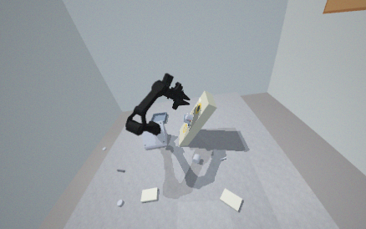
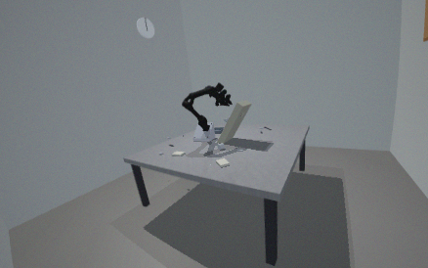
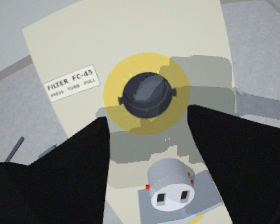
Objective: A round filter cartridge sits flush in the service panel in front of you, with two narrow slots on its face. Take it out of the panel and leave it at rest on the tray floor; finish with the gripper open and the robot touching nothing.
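The cream service panel [image 1: 198, 121] [image 2: 235, 122] [image 3: 126, 30] leans upright. Its round socket [image 3: 147, 95], inside a yellow ring, is dark and empty. The grey-white filter cartridge [image 3: 170, 182] [image 1: 189, 117] is out of the socket, lower down in front of the panel. Its two-slotted face points toward the wrist camera, and red marks show on its sides. It overlaps a blue-grey tray surface [image 3: 211, 187]; whether it rests there or is falling cannot be told. My gripper [image 3: 148, 119] [image 1: 188, 101] [image 2: 231, 103] is open, its fingers apart with nothing between them, above the cartridge.
A blue-rimmed tray [image 1: 160, 114] stands behind the arm's base. A white cylinder [image 1: 196, 158] lies in front of the panel. Two cream blocks [image 1: 149, 195] [image 1: 231, 200], a small disc [image 1: 120, 203] and a dark bar [image 1: 121, 170] lie on the table [image 2: 260, 171].
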`<state>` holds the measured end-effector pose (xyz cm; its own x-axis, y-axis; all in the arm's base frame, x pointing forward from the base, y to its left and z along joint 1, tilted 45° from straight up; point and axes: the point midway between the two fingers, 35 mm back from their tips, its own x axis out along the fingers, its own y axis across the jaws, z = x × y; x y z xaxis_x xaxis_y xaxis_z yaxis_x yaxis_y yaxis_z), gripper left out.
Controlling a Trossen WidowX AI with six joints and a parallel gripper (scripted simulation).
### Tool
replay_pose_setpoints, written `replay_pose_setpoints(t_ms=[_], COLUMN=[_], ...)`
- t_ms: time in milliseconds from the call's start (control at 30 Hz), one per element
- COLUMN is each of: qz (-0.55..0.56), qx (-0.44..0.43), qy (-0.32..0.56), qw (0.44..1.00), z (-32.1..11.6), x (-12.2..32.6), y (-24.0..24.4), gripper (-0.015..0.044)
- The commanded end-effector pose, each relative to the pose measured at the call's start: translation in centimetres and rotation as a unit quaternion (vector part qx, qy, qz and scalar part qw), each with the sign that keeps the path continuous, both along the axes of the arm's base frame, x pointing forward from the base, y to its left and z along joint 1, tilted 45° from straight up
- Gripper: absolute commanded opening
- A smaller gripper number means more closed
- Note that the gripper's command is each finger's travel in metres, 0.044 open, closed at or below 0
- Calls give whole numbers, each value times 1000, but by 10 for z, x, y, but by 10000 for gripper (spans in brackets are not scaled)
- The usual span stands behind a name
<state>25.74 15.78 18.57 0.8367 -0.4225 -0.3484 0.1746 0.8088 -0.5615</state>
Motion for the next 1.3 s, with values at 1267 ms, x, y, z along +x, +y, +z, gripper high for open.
replay_pose_setpoints(t_ms=[1267], qz=[-103], qx=[-48], qy=[199], qw=[973], z=[-73], x=[-19], y=[-68], gripper=[305])
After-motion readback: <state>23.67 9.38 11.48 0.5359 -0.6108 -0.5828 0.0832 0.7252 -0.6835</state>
